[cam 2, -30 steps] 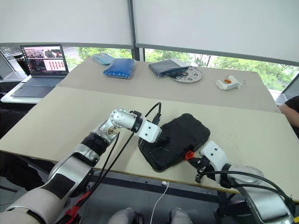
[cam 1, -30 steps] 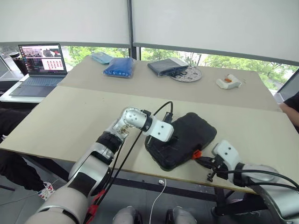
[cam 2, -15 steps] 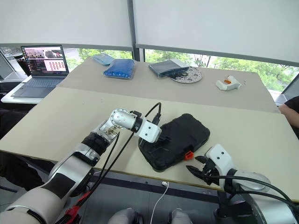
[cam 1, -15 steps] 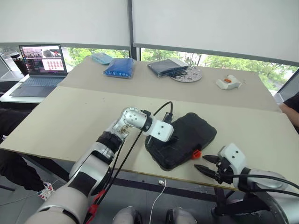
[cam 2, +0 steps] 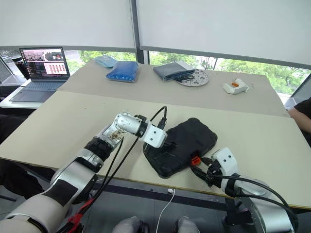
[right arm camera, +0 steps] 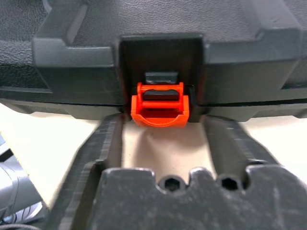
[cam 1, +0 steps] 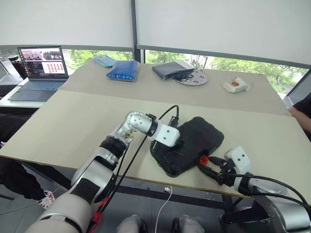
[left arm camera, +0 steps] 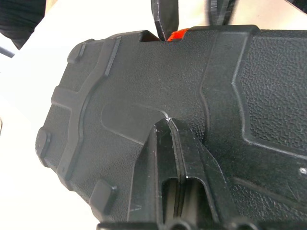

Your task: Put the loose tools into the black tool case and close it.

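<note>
The black tool case [cam 1: 197,138] lies closed near the table's front edge, its textured lid up and its orange latch [cam 1: 203,158] facing me. My left gripper [left arm camera: 168,123] is shut, with its tips resting on the lid. My right gripper [right arm camera: 160,122] is open at the case's front edge. One finger stands on each side of the orange latch [right arm camera: 158,103], and neither clamps it. The loose tools are out of view.
A laptop is on a separate white surface left of the table. At the back of the table are a blue bag [cam 1: 122,70], a dark flat pouch [cam 1: 172,69], a round disc [cam 1: 193,76] and a small white-and-orange item [cam 1: 235,85]. A person's arm [cam 1: 303,109] shows at the right edge.
My right gripper pulled back from the latch and opened wide, then came forward again with its fingers narrower around the latch. The left gripper stayed on the lid.
</note>
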Motion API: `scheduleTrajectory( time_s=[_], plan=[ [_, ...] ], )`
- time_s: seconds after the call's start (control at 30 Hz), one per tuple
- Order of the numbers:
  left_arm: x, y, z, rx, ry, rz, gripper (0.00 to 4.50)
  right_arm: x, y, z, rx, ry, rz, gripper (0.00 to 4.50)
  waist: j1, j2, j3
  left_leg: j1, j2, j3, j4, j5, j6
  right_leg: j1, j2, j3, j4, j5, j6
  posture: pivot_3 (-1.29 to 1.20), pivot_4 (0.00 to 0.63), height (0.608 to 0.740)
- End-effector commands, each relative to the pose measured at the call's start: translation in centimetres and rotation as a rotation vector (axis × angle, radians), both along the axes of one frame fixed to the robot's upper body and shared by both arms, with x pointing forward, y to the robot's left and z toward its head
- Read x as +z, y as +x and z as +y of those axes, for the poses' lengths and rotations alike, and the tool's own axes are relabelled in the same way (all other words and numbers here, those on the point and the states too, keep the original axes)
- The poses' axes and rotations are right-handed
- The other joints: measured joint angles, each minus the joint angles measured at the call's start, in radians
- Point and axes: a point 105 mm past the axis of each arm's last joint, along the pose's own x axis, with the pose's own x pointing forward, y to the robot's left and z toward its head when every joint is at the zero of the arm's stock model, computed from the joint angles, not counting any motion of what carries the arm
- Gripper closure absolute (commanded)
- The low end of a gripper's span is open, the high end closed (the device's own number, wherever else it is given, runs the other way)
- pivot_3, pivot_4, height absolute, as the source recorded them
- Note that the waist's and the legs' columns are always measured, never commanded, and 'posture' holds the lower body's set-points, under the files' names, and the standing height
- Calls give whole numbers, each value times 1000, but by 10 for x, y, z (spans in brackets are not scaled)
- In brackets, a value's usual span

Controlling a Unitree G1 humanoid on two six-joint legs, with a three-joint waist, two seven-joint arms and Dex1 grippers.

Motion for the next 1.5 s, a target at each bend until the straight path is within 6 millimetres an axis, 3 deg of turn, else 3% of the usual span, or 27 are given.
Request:
scheduleTrajectory(
  time_s=[0.03,0.37,0.57,0.63,0.67,0.77,1.07,1.17,1.43,1.5],
  plan=[
    [-48,-3,21,46,183,94,4500,20,0,2,33,-18,-94,3266,-1,0,0,0,0,0,0,0,0,0,0,0,0,0,0,0,150,718],
    [-48,-3,19,45,179,93,4500,30,-16,2,73,-70,-98,3268,7,1,0,-1,0,-2,-1,0,0,1,-1,-5,-3,0,0,0,150,718],
    [-48,-3,18,42,177,93,4500,31,-15,5,69,-76,-90,3268,12,1,-1,-3,0,-4,-1,0,1,1,-1,-6,-5,0,0,0,150,718],
    [-48,-3,17,40,176,93,4500,28,-14,2,58,-98,-76,2297,12,1,-1,-3,0,-4,-1,0,1,0,-1,-7,-5,0,1,0,150,718],
    [-48,-4,17,40,176,93,4500,28,-14,0,53,-107,-76,2150,12,1,-1,-4,0,-4,-1,0,1,0,-1,-7,-5,0,0,0,150,718],
    [-48,-3,17,39,176,93,4500,31,-14,-4,44,-131,-78,1109,11,1,-1,-3,0,-4,-1,0,1,1,-1,-7,-5,0,0,0,150,718],
    [-48,-3,16,44,173,91,4500,27,-21,-14,19,-131,-24,1109,12,1,-1,-3,0,-5,-1,0,1,1,-1,-7,-5,0,1,0,150,718],
    [-48,-3,16,42,174,89,4500,19,-28,-17,31,-138,13,1775,14,1,-1,-3,0,-5,-1,0,1,1,-1,-7,-5,0,1,0,150,718],
    [-49,-4,11,25,183,82,4500,0,-14,-10,42,-167,19,4460,14,1,-1,-3,0,-5,-1,0,1,1,-1,-7,-5,0,1,0,150,718],
    [-49,-5,10,19,188,79,4500,-2,-7,-6,53,-180,3,4460,15,1,-1,-3,0,-5,-1,0,1,1,-1,-7,-5,0,1,0,150,718]
  ],
)
